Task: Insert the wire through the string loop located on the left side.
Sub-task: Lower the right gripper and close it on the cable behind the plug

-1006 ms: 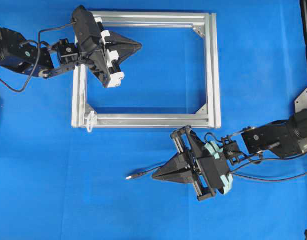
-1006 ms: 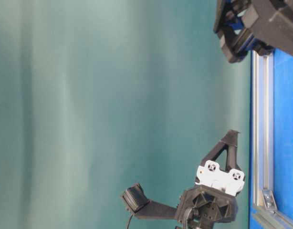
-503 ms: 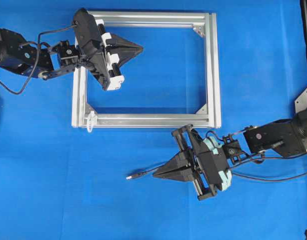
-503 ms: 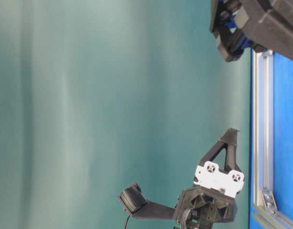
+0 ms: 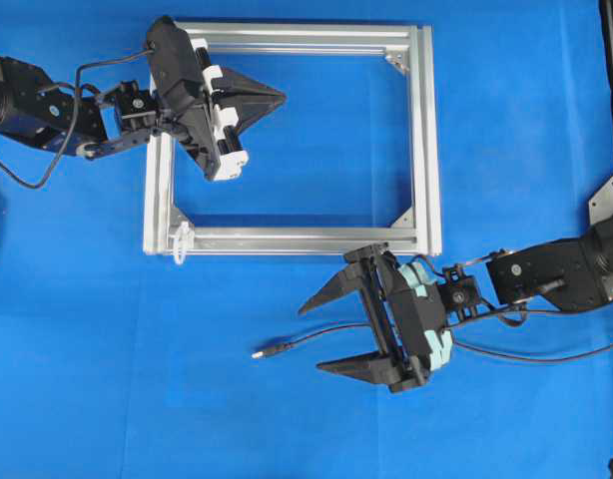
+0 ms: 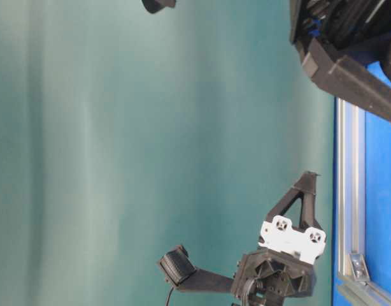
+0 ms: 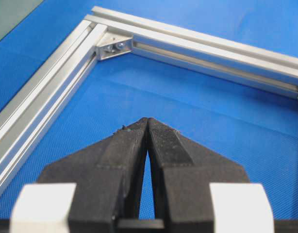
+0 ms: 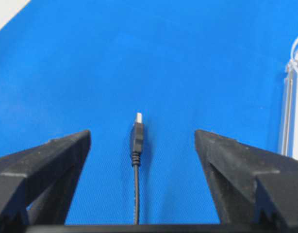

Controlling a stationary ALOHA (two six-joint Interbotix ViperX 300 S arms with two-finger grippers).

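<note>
Straddling the wire (image 5: 297, 344) with jaws spread wide, right gripper (image 5: 328, 333) hangs over the near part of the blue table (image 5: 107, 399), nothing held; plug (image 8: 137, 130) lying flat between the fingers in the right wrist view, metallic tip pointing away toward the table's left side. Risking, in judgement, a pinch too far back along the thin cable, leaving the plug end to droop and miss the opening; risking also a close that merely nudges the cable sideways off the centre line, since it lies loose on the cloth. Sitting further off, near the front left corner of the silver frame (image 5: 287, 239), the string loop (image 5: 182, 242): tiny, white, limp, well apart from the plug, likely to fold or swing aside if struck by the tip instead of threaded. Crossing nothing between plug and loop but bare cloth. Hovering at the far left corner of the frame, left gripper (image 5: 279, 96) clenched on nothing, well clear of the loop and so unable, as placed, to steady it
</note>
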